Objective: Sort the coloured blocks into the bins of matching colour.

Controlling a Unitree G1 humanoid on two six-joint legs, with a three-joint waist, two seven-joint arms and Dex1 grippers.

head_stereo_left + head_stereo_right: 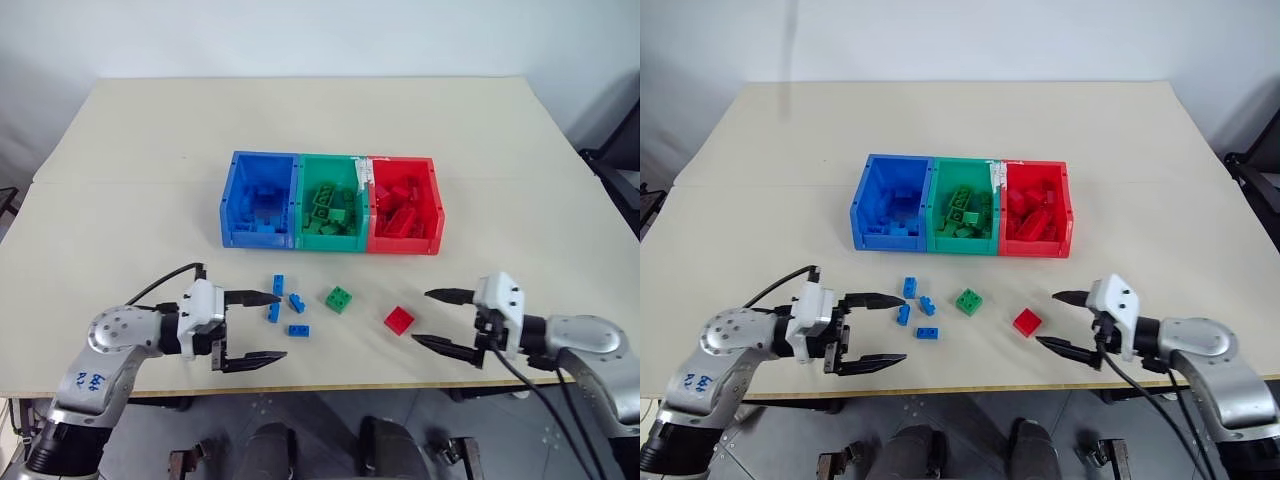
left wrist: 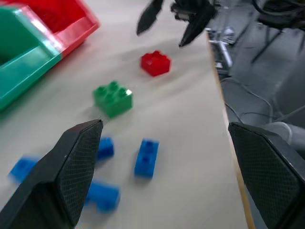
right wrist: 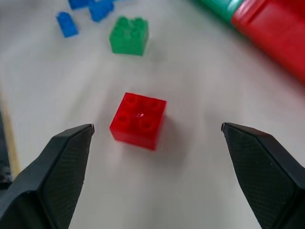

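Note:
Three joined bins stand mid-table: blue (image 1: 229, 205), green (image 1: 330, 241) and red (image 1: 403, 246), each holding bricks of its own colour. In front of them lie several small blue blocks (image 1: 297, 302), a square green block (image 1: 339, 298) and a square red block (image 1: 399, 319). My left gripper (image 1: 282, 326) is open just left of the blue blocks and points right toward them. My right gripper (image 1: 420, 316) is open just right of the red block, which lies ahead of its fingers in the right wrist view (image 3: 138, 119). Neither gripper holds anything.
The table's front edge (image 1: 340, 385) runs close behind both grippers. Bare tabletop (image 1: 130, 220) lies to either side of the bins and behind them. Black cables (image 1: 160, 285) trail from each wrist.

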